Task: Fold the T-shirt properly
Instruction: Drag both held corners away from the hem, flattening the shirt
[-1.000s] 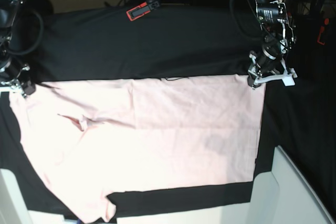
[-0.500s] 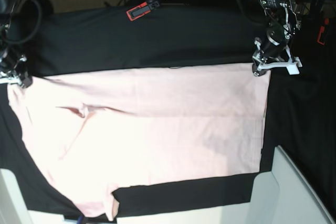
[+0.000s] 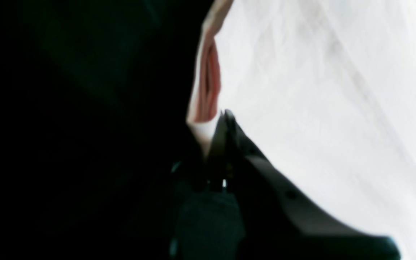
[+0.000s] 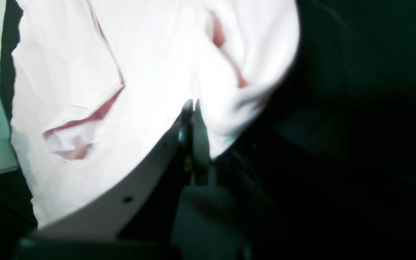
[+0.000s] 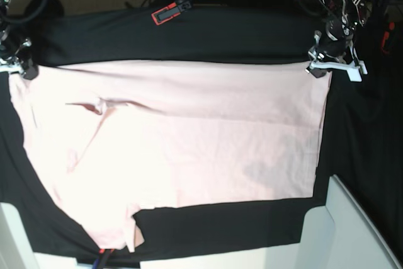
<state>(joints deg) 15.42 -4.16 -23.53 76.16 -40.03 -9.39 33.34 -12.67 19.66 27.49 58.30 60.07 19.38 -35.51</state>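
So the T-shirt [image 5: 189, 149] is pale pink, plain side up, spread wide and mostly flat across the black-covered surface [image 5: 189, 36]. Its far edge is pulled into a fairly straight line. One short sleeve hangs toward the near edge on the base view's left, and there's a small puckered fold near the far left part.

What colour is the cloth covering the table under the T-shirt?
Black. The table cloth shows best in the base view, framing the pale pink T-shirt.
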